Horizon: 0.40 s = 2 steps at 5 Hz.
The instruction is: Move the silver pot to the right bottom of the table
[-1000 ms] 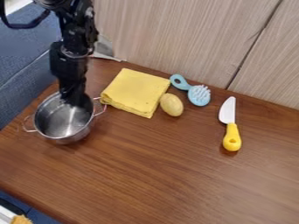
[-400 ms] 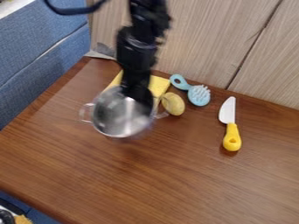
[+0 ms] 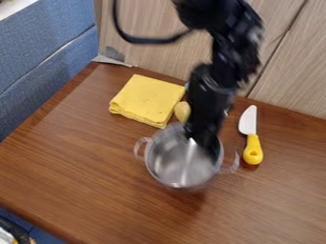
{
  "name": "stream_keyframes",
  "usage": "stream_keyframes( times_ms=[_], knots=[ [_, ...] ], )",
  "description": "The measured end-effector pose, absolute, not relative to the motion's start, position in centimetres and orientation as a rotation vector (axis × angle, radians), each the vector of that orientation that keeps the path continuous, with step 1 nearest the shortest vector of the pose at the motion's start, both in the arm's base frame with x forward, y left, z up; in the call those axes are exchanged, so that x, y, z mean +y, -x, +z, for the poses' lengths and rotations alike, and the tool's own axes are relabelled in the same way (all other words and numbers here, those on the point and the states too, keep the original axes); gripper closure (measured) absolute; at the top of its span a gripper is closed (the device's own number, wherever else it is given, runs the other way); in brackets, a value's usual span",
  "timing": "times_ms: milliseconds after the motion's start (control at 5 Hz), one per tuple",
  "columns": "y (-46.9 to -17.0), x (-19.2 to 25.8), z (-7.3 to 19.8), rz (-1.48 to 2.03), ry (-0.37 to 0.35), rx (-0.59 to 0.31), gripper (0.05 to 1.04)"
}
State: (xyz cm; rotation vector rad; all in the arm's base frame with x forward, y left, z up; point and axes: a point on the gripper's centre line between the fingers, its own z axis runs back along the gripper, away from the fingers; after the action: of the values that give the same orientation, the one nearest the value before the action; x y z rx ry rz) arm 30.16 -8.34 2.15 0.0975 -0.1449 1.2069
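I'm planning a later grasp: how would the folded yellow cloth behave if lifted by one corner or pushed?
The folded yellow cloth would probably sag and partly unfold if lifted, since stacked layers show along its near edge. Lying flat on the brown wooden table, it would likely slide or bunch rather than roll.

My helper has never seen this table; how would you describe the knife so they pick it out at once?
On the brown wooden table, look to the right of the silver pot. The knife lies there with its white blade toward the wood-grain wall. Its bright yellow handle with a hole sets it apart from the flat, folded yellow cloth.
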Motion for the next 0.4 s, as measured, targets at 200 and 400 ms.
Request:
stream_keyframes(
  times_ms=[200,400],
  knots=[
    [-29.0,-9.8,0.7,1.146,-0.130,-0.112,1.002],
    [-27.6,-10.6,-0.9,1.094,-0.168,-0.084,1.006]
  ],
)
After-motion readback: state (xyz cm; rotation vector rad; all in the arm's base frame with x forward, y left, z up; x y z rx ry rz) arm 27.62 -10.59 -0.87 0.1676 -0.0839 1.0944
